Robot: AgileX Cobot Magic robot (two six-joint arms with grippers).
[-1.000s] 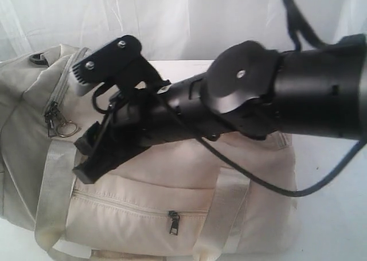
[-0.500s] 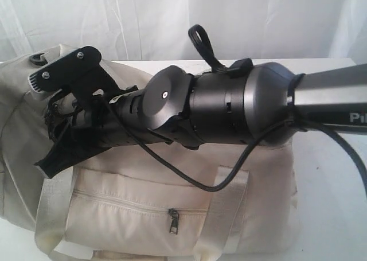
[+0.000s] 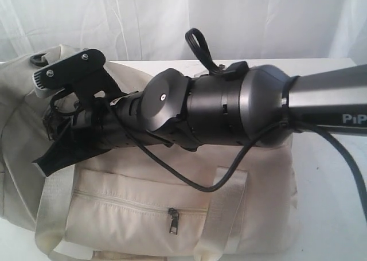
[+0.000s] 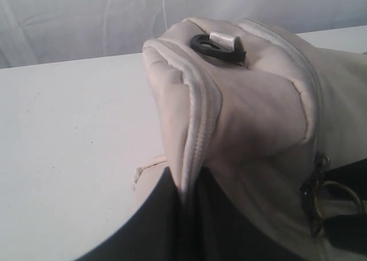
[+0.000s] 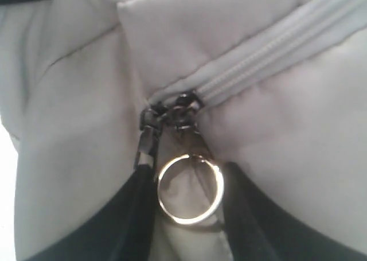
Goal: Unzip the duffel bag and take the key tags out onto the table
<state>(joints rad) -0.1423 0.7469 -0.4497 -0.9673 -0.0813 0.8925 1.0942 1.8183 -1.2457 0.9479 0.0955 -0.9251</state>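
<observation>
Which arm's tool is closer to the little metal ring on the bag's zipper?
Right. The right tool straddles the ring, one finger on either side. The left tool pinches the end seam of the duffel bag, farther from the ring.

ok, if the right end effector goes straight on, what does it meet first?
Probably the metal ring on the zipper pulls of the duffel bag; it lies between the fingers of the right end effector. Depth unclear.
</observation>
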